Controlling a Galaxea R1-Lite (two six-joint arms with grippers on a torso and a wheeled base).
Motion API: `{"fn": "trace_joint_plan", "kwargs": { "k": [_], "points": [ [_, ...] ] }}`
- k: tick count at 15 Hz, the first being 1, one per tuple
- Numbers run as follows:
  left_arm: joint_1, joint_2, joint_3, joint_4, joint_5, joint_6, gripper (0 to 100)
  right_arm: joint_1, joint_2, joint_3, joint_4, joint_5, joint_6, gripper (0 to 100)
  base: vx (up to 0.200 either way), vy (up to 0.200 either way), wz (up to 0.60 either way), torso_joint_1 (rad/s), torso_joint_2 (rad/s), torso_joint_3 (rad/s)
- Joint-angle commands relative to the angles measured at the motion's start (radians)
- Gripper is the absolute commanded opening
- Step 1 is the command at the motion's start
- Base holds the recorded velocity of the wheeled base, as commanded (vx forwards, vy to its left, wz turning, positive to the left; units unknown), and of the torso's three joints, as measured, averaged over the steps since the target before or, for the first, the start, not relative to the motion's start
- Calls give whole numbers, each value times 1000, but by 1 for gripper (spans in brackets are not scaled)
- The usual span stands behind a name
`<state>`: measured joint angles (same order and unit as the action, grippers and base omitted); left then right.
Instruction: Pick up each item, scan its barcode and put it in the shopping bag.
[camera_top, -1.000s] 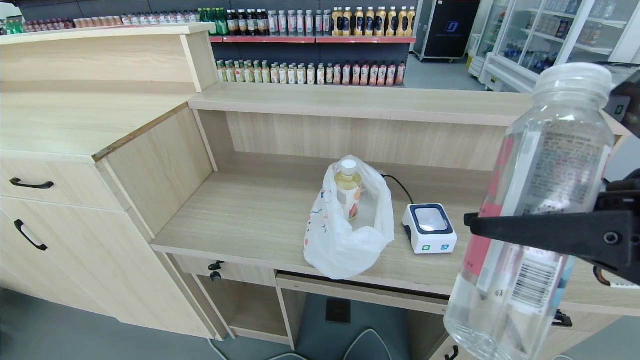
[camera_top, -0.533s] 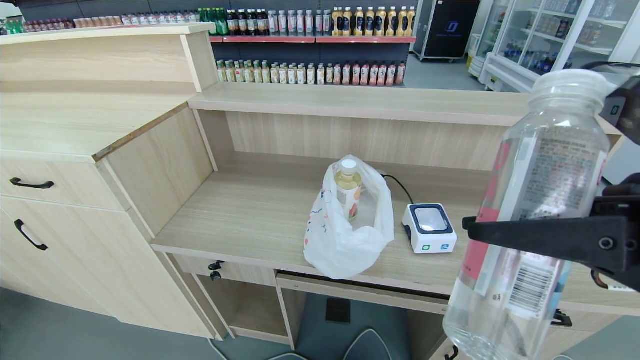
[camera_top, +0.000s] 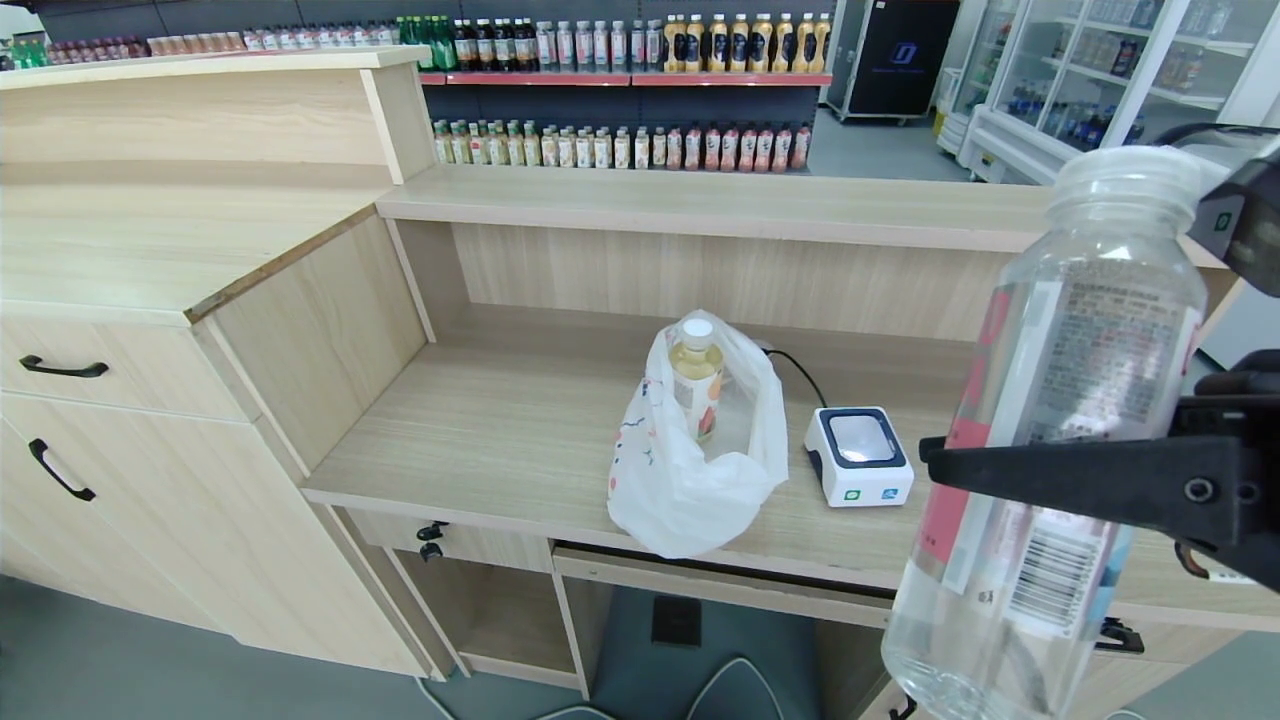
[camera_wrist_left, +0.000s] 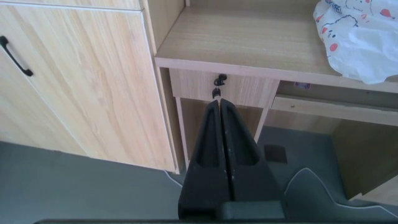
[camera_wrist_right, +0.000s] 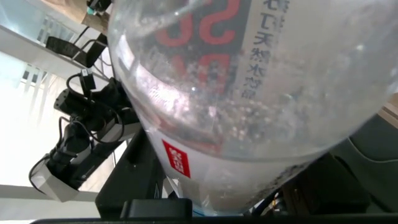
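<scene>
Clear bottle (camera_top: 1060, 440) is held slightly tilted at the right, above the bench (camera_top: 500, 430) front edge, with the right gripper (camera_top: 965, 470) jaws clamped round its middle. Shopping bag (camera_top: 690, 480) with a tea bottle (camera_top: 696, 380) inside sits just beside the scanner (camera_top: 860, 455). Left wrist: left gripper (camera_wrist_left: 222, 112) jaws pressed together, empty, below the bench edge. Right wrist: its label close up.

Tilted clear bottle (camera_top: 1090, 330) in midair

One clear bottle (camera_top: 1085, 350), one bagged bottle (camera_top: 696, 375), one shopping bag (camera_top: 680, 495) — one scanner (camera_top: 858, 455).
</scene>
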<state>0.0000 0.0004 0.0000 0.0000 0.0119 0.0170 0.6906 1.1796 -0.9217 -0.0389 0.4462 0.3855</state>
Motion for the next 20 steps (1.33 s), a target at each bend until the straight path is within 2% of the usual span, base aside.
{"fn": "trace_joint_plan", "kwargs": {
  "k": [1, 4, 6, 8, 10, 12, 13, 15, 18, 19, 20],
  "points": [
    [0, 0, 0, 0, 0, 0, 0, 0, -1, 4, 1, 0, -1, 0, 0, 0, 0, 0, 0, 0],
    [0, 0, 0, 0, 0, 0, 0, -6, 0, 7, -1, 0, -5, 0, 0, 0, 0, 0, 0, 0],
    [0, 0, 0, 0, 0, 0, 0, -74, 26, -25, -2, -9, -109, 0, 0, 0, 0, 0, 0, 0],
    [0, 0, 0, 0, 0, 0, 0, -284, 78, -32, -19, -41, -359, 0, 0, 0, 0, 0, 0, 0],
    [0, 0, 0, 0, 0, 0, 0, -480, 126, 30, -64, -61, -573, 0, 0, 0, 0, 0, 0, 0],
    [2, 0, 0, 0, 0, 0, 0, -671, 157, 135, -176, -119, -849, 0, 0, 0, 0, 0, 0, 0],
    [0, 0, 0, 0, 0, 0, 0, -743, 170, 158, -239, -119, -932, 0, 0, 0, 0, 0, 0, 0],
    [0, 0, 0, 0, 0, 0, 0, -838, 224, 165, -357, -116, -975, 0, 0, 0, 0, 0, 0, 0],
    [0, 0, 0, 0, 0, 0, 0, -912, 304, 158, -499, -116, -1119, 0, 0, 0, 0, 0, 0, 0],
    [0, 0, 0, 0, 0, 0, 0, -916, 318, 142, -510, -106, -1149, 0, 0, 0, 0, 0, 0, 0],
    [0, 0, 0, 0, 0, 0, 0, -916, 333, 133, -515, -52, -1163, 0, 0, 0, 600, 2, 2, 12]
  ]
}}
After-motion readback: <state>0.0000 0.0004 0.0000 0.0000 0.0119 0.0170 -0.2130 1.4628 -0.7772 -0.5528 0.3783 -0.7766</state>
